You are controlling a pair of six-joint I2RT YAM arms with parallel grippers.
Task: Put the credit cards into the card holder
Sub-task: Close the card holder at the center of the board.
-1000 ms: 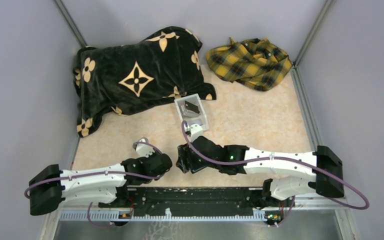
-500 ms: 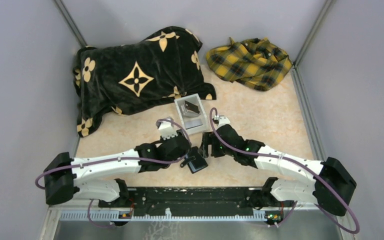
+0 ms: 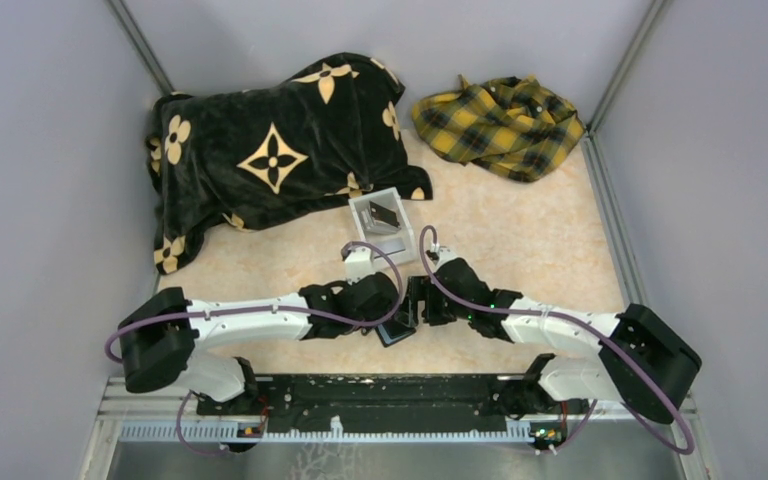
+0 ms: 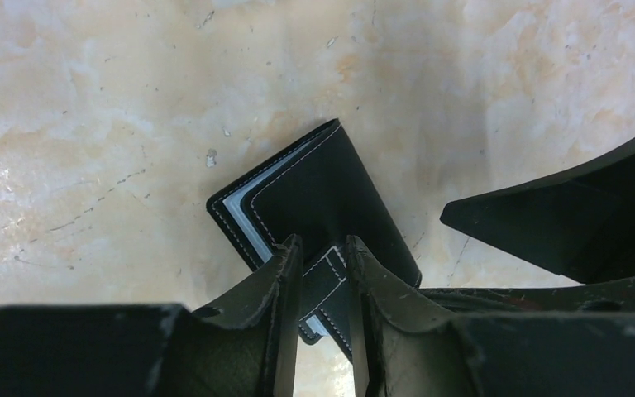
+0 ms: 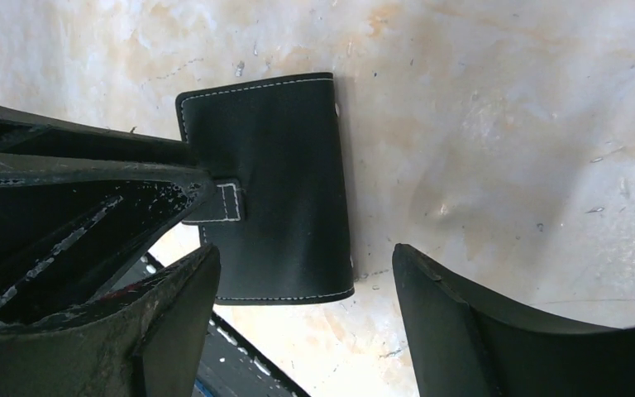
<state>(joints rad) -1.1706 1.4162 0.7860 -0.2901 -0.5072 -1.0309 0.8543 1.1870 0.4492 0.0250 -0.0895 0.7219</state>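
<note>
Closed holder lay near the desk's near edge; left end effector was closing over its strap (jaws nearly together), right end effector spread wide.

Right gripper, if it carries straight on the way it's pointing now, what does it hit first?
Most likely the closed black stitched card holder, lying flat on the beige marbled tabletop, dead ahead between the open jaws of the right gripper. Depth is hard to judge.

The black card holder is lying closed and flat at near centre, white stitching and strap clasp showing. A dark credit card is sitting just beyond, apparently tilted inside a clear box.
</note>
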